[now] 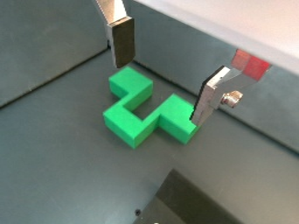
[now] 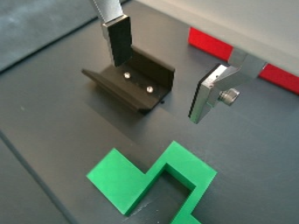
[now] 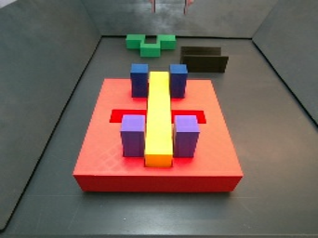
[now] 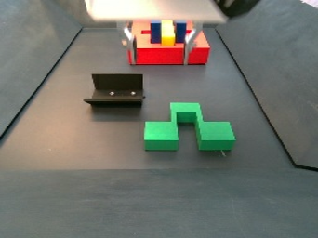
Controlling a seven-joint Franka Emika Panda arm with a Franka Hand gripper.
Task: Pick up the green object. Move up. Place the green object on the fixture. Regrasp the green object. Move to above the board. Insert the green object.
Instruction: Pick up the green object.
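The green object (image 4: 187,130) lies flat on the dark floor, a stepped block with a notch, also seen in a side view (image 3: 152,42) and in both wrist views (image 1: 146,112) (image 2: 152,179). My gripper (image 1: 162,92) hangs well above the floor, open, with nothing between its silver fingers (image 2: 117,44); in a wrist view (image 2: 158,90) the fixture shows behind them. The fixture (image 4: 115,91) stands a little apart from the green object, nearer the board. The board (image 3: 155,139) is a red square base carrying a yellow bar (image 3: 159,112).
Blue blocks (image 3: 140,79) and purple blocks (image 3: 133,137) stand on the board beside the yellow bar. Grey walls (image 3: 74,84) close in the floor on the sides. The arm's body fills the upper edge of a side view (image 4: 149,9).
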